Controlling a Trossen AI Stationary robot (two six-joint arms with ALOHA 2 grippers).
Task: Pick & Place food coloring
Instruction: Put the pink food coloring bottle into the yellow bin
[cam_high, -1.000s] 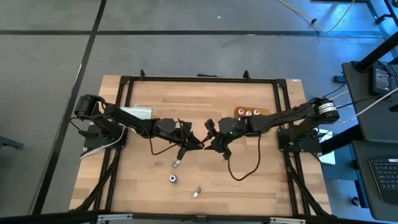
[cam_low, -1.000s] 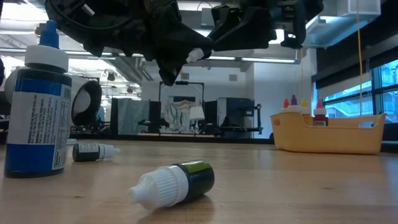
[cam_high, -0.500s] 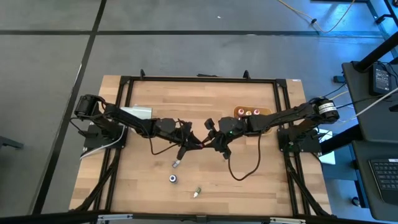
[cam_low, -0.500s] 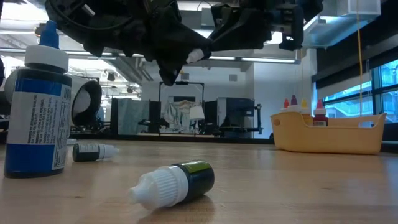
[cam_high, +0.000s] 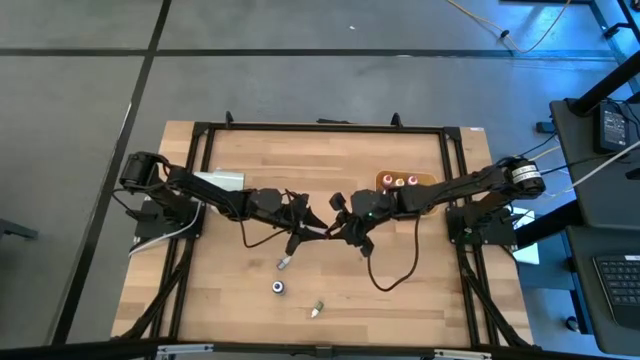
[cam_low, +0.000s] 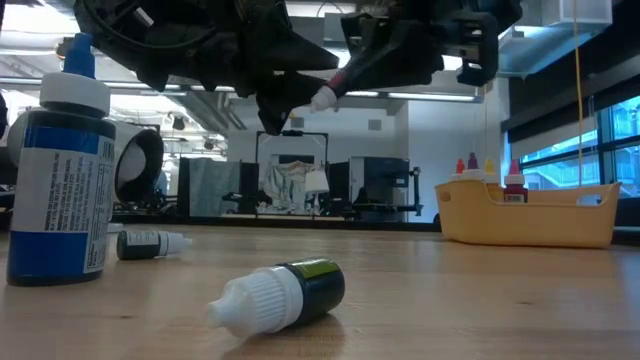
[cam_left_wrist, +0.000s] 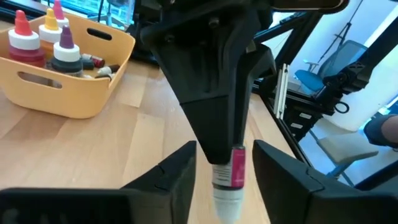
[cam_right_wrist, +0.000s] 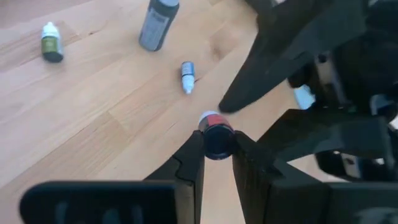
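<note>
Two dark jointed arms, black looping cables, wedge-shaped black fingers (cam_left_wrist: 221, 118), apparently matte

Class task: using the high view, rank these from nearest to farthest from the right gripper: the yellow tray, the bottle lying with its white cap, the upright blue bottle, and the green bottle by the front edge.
Measured from the right gripper:
1. Yellow tray, toward the right arm's side, at the back.
2. Lying bottle with white cap, toward the left and front; close to the tray's distance, so hard to separate.
3. Upright blue bottle, farther forward.
4. Green bottle, nearest the front edge.

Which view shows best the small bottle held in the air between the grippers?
The left wrist view: the held bottle shows its pink label and white cap, gripped by the right gripper. Right wrist view shows one end; low view only the cap; high view hardly anything.
</note>
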